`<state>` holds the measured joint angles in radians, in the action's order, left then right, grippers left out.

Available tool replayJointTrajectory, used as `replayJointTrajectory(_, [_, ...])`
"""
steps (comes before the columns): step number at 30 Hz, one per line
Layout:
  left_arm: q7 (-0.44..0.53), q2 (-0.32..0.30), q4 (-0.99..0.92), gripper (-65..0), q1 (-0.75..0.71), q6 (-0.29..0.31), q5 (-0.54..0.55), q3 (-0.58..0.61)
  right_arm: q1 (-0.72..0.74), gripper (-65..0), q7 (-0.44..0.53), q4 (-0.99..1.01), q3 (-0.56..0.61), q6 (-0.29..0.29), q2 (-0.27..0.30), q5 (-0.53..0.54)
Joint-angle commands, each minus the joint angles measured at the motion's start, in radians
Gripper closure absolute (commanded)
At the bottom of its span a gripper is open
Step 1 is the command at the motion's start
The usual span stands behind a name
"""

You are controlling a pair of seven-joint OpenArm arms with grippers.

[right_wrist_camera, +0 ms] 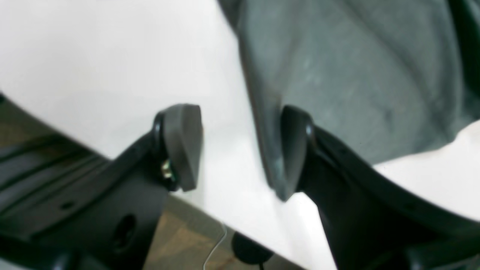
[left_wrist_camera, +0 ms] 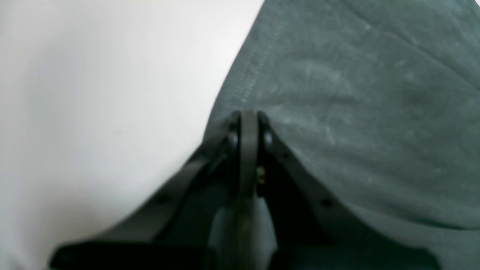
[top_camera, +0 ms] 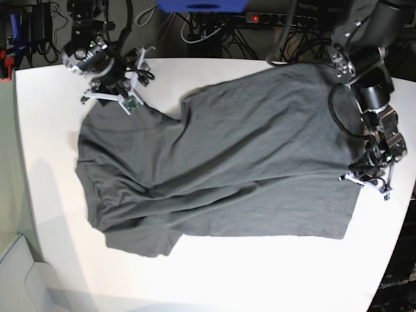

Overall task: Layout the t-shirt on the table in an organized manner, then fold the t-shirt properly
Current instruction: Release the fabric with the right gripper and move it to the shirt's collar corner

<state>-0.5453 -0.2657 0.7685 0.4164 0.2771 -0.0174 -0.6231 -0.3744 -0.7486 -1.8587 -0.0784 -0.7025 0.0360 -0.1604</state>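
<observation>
Shirt (top_camera: 221,169) lies spread across your white tabletop (top_camera: 52,104), mostly flat but wrinkled, one sleeve bunched at the near-left corner in the base view, hem side toward that view's right. Your left gripper (left_wrist_camera: 249,116) sits at the shirt's edge on the base view's right; its fingers (left_wrist_camera: 248,150) are pressed together, and in the left wrist view they sit right at the stitched hem where cloth meets bare tabletop, though whether cloth is pinched between them you cannot tell, since the view is blurred. Your right gripper (right_wrist_camera: 240,146) is at the far-left corner of the shirt in the base view, fingers (right_wrist_camera: 183,146) spread wide; one finger is over bare tabletop, the other is above the shirt's edge. Nothing is clamped between them. Cables and gear crowd the dark area beyond the tabletop.
</observation>
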Motion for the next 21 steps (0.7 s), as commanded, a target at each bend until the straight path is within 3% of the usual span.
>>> replayJointTrajectory(1, [-0.022,-0.013,0.007,-0.3,0.014,-0.006,-0.013,-0.001,0.007,-34.4,0.019,-0.017,-0.002,0.004,0.006,0.008])
replayJointTrajectory(11, [-0.017,-0.013,0.007,-0.3,0.012,-0.006,-0.013,0.001,0.018,-34.3,0.021,0.024,-0.024,0.004,0.040,0.006])
replayJointTrajectory(16, [-0.017,-0.013,0.007,-0.3,0.012,-0.006,-0.013,0.001,0.010,-33.1,0.120,0.081,-0.067,0.004,0.041,0.006])
replayJointTrajectory(18, [-0.017,-0.013,0.007,-0.3,0.012,-0.006,-0.013,0.001,0.008,-28.0,0.142,0.097,-0.080,0.004,0.041,0.006])
replayJointTrajectory(21, [-0.017,-0.013,0.007,-0.3,0.012,-0.006,-0.013,0.001,0.008,-13.1,0.145,0.100,-0.096,0.004,0.043,0.006])
